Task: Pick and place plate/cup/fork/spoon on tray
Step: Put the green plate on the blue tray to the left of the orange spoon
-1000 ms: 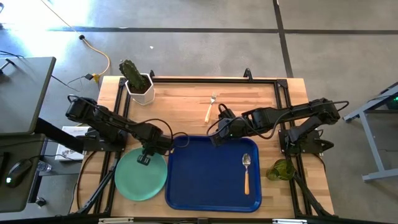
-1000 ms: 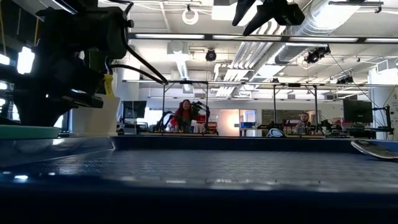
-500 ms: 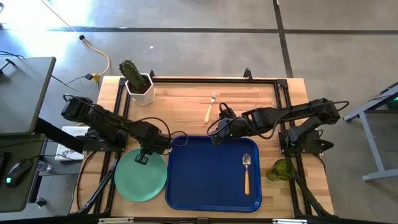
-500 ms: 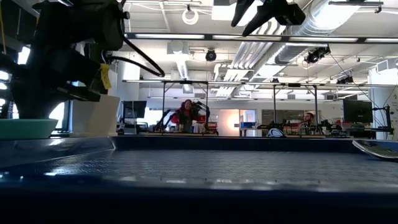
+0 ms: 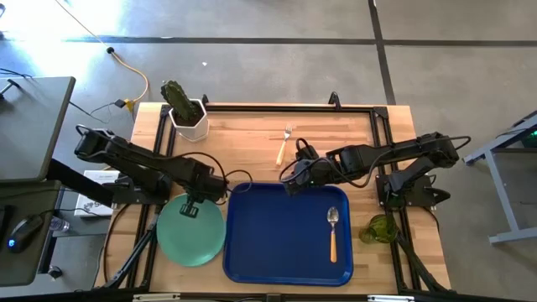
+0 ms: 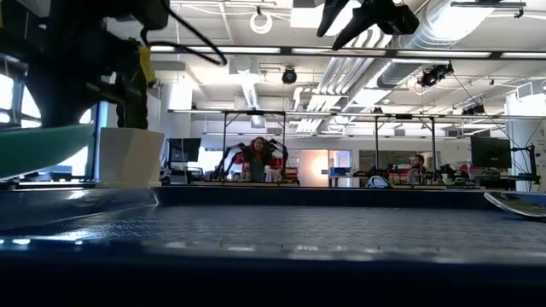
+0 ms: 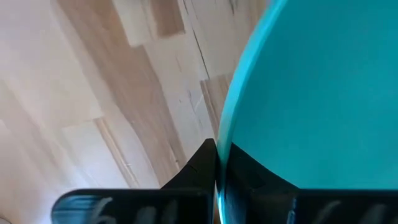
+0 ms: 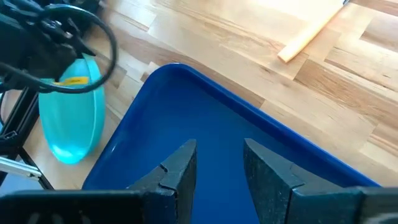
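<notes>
The left tool (image 5: 192, 209) pinches the rim of the round, smooth mint-green plate (image 5: 191, 235), one dark finger on each face of its edge, and the plate tilts clear of the pale wooden plank surface (image 5: 252, 143) at the near left, just beside the tray (image 5: 277, 243). From table height, the plate (image 6: 43, 147) shows as a slanted green wedge. The deep-blue plastic tray, rectangular with rounded corners and a raised rim, has a finely textured floor. On its right side lies the spoon (image 5: 332, 231), silver oval bowl pointing away, orange-tan handle toward the near edge. The right tool (image 5: 289, 186) hovers over the tray's far rim with its blunt dark fingers (image 8: 176, 169) spread and nothing between them. The slim fork (image 5: 284, 146) rests on bare wood beyond the tray. The translucent dark-green glass cup (image 5: 380, 228) stands at the surface's right edge, off the tray. A white hexagonal pot with a cactus (image 5: 185, 110) occupies the far left corner.
</notes>
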Robot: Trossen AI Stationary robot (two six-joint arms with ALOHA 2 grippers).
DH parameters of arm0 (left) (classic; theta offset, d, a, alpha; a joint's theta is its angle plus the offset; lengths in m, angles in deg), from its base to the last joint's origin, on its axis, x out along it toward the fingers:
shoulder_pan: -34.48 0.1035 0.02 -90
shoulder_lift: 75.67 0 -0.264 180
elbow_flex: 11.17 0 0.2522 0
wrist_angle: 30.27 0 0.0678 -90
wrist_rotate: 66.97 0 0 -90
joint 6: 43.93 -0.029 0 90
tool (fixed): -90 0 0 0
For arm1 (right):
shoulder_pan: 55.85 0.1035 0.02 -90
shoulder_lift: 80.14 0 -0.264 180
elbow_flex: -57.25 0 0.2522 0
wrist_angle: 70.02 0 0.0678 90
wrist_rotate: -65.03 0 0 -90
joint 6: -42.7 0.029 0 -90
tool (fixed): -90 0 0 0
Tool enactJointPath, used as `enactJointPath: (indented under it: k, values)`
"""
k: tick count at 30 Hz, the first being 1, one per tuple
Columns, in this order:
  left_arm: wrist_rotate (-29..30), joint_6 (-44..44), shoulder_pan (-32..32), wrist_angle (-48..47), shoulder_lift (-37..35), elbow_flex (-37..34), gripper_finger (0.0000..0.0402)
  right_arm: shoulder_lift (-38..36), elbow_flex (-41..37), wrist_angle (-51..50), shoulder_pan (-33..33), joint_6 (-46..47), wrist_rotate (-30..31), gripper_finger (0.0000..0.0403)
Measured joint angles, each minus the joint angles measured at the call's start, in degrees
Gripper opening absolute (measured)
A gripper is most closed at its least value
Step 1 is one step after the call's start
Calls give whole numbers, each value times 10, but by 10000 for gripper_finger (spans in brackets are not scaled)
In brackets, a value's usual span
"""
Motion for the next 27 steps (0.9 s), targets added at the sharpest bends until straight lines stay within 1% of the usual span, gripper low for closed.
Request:
enactJointPath:
  k: [7, 14, 17, 23, 27]
  values:
    - [7, 94, 0, -1, -32, 49, 3, 0, 0, 3, 0, 24, 39, 122]
    - [30, 201, 0, -1, -49, 113, 3, 0, 0, 3, -4, 22, 46, 122]
    - [30, 248, 0, 7, -50, 137, 3, 0, 0, 3, -12, 22, 51, 122]
    - [29, 357, 0, 46, -50, 157, 3, 0, 0, 6, -35, 31, 88, 122]
    - [44, 429, 0, 106, -44, 157, 3, 0, 0, 10, -58, 27, 106, 122]
